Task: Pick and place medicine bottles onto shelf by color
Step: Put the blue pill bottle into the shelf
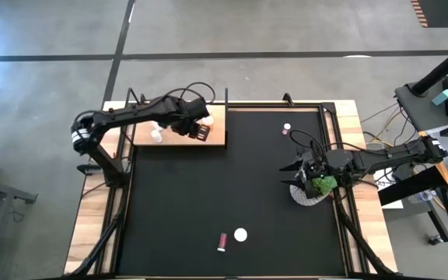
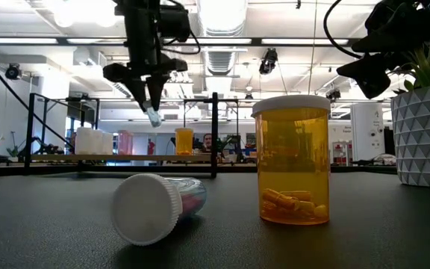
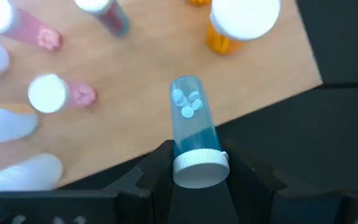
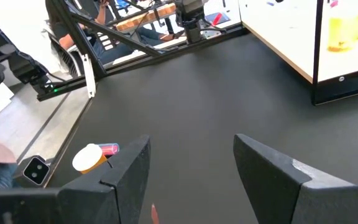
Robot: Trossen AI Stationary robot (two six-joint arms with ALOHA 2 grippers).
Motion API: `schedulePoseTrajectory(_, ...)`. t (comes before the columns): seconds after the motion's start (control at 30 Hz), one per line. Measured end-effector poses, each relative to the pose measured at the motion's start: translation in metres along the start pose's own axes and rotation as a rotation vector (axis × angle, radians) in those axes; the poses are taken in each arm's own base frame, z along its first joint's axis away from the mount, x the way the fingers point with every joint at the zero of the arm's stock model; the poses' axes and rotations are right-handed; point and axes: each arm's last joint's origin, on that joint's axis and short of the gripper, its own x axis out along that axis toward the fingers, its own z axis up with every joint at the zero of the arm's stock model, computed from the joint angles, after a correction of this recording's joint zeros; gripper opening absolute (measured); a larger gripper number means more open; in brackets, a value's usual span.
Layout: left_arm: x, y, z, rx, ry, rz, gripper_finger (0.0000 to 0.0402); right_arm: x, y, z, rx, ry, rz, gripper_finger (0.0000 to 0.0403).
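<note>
a: where does it stand?
b: the left gripper point(image 3: 197, 180) pinches a blue bottle point(image 3: 192, 127) by its cap between the fingers, body hanging ahead over the shelf point(image 3: 142, 124). it should lower straight, clear of the pink bottles point(image 3: 61, 93) beyond.
a: the other arm?
b: the right gripper point(image 4: 191, 168) waits spread, empty. shelf rows are cropped; sorting is unclear.

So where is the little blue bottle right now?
The blue bottle is pinched in the left gripper, held over the wooden shelf at the table's far left, near the pink bottles and an orange bottle.
</note>
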Motion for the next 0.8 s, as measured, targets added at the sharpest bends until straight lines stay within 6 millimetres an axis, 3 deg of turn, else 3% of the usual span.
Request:
schedulePoseTrajectory(0.33,0.02,0.027,0.024,-0.155,0.234,-0.115,0.0114,0.0,0.0,0.0,0.0,0.0,0.0,0.0219)
schedulePoseTrajectory(0.8,0.027,0.054,0.045,-0.573,0.283,-0.115,0.0114,0.0,0.0,0.0,0.0,0.0,0.0,0.0219)
